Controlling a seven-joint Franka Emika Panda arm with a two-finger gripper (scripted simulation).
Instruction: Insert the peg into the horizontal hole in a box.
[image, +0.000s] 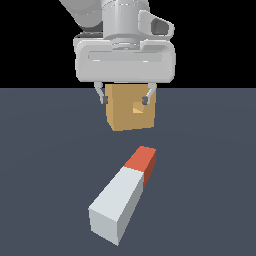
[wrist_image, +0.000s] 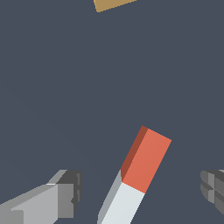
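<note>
Nearest the camera, the peg lies flat on the dark worktop, untouched.

Its pale grey end points toward the viewer and its red-orange end points away, toward the box, which sits farther back, well apart from the peg. I can see the hole in the box's near face. I hold my end effector above the worktop with fingers spread wide and nothing between them; in the wrist view the peg lies between my fingertips, below them.
</note>
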